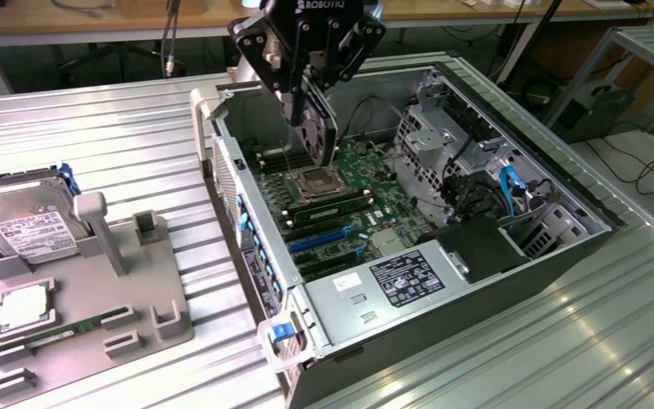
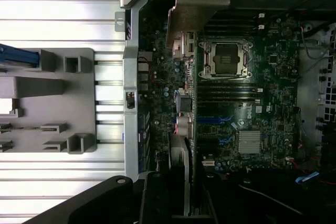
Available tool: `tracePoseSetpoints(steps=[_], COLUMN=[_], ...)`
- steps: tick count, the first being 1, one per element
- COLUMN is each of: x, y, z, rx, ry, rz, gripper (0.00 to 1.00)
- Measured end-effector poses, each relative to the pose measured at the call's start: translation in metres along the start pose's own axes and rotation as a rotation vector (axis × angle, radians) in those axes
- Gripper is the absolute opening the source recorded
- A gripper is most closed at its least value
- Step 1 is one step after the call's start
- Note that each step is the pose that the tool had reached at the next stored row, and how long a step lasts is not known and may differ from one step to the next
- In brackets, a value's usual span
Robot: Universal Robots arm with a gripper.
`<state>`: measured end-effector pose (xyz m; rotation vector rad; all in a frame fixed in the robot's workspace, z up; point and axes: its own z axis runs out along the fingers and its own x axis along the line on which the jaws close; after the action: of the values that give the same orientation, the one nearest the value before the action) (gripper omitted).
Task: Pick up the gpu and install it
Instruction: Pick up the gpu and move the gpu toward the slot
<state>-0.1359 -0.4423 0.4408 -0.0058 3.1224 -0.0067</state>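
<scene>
The arm reaches down from the upper middle of the exterior view, its black gripper (image 1: 307,102) pointing straight down over the open computer case (image 1: 441,332). The jaws are clenched on the gpu (image 1: 318,136), gripping its upper edge. The card hangs on edge, clear of the boards below, over the rear part of the motherboard (image 1: 361,170) and just above the CPU socket (image 1: 316,181).

In the wrist view the card is seen edge-on as a thin strip. Its silvery bracket (image 2: 191,9) is at the far end, beside the case's rear wall, and it runs alongside the socket and the dark memory slots (image 2: 228,93).

The case lies on its side on a table (image 1: 100,145) of ribbed, shiny metal sheeting. Wooden workbenches (image 1: 100,17) with loose cables stand behind it, along the upper edge.

Inside the case the green motherboard carries blue and black slots and a small finned heatsink (image 2: 249,142). A grey power supply (image 1: 401,281) with a dark label sits at the near end, and blue cables (image 1: 507,183) curl by the drive cage on the exterior view's right.

On the exterior view's left a grey moulded fixture (image 1: 146,281) with upright posts holds a silver hard drive (image 1: 26,226) with a white label. A narrow green memory stick (image 1: 71,331) lies in a groove near its lower edge.
</scene>
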Motion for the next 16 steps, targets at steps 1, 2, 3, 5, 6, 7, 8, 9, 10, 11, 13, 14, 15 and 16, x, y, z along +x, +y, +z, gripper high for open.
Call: tracePoseSetpoints(steps=[1,2,3,5,6,7,8,9,10,11,13,14,15,16], x=[-0.0012,-0.0018,-0.0025,-0.0043,-0.005,-0.0055,-0.0058,-0.0063,-0.0068,-0.0073,-0.0083,-0.0088,-0.0094,-0.0101], y=[0.0,-0.0001,0.0,0.0,-0.0001,-0.0001,-0.0001,0.0,0.0,0.0,0.0,0.0,0.0,0.0], z=[0.0001,0.0001,0.0001,0.0001,0.0002,0.0002,0.0002,0.0002,0.0002,0.0002,0.0002,0.0003,0.0003,0.0003], rx=[-0.0001,-0.0001,0.0,0.0,-0.0001,0.0,-0.0001,-0.0001,-0.0001,0.0,0.0,0.0,-0.0001,-0.0001], ry=[-0.0001,-0.0001,-0.0001,0.0,-0.0001,-0.0001,-0.0001,0.0,0.0,0.0,0.0,-0.0001,0.0,-0.0001], rz=[0.0,0.0,0.0,0.0,0.0,0.0,0.0,0.0,0.0,0.0,0.0,0.0,0.0,0.0], gripper=[0.27,0.27,0.27,0.27,0.27,0.27,0.27,0.27,0.27,0.27,0.27,0.27,0.27,0.27])
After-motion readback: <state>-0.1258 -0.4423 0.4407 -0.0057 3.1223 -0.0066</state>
